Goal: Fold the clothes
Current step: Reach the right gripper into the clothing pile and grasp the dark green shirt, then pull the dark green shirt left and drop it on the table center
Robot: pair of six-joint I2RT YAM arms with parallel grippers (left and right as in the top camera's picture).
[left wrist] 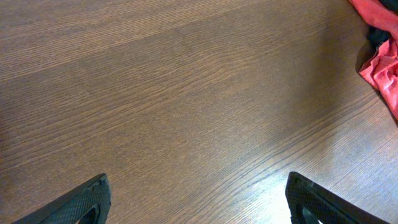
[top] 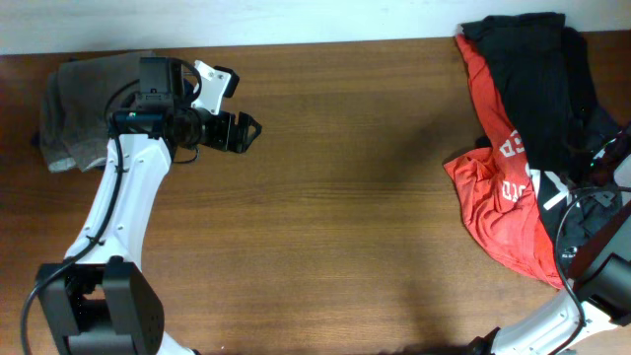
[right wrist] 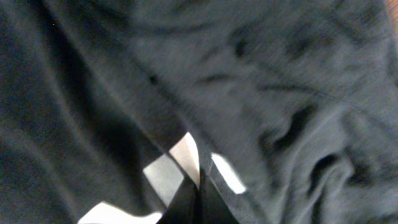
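Left tool [top: 248,131] is hovering above brown wooden counter [top: 345,217], fingers spread wide apart. Right tool [right wrist: 199,198] is pressing fingers together, seemingly pinching crumpled black fabric garment [right wrist: 261,81], which is lying over red printed shirt [top: 493,202] at counter's right edge.

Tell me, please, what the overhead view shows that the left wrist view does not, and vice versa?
Only overhead: the grey garment at the table's left end, the left arm and right arm, and the full spread of the black garment over the red garment.

Only left wrist: the left gripper close up, its fingers wide apart over bare wood, nothing between them.

Both: the wooden table, and an edge of the red garment with a sliver of black.
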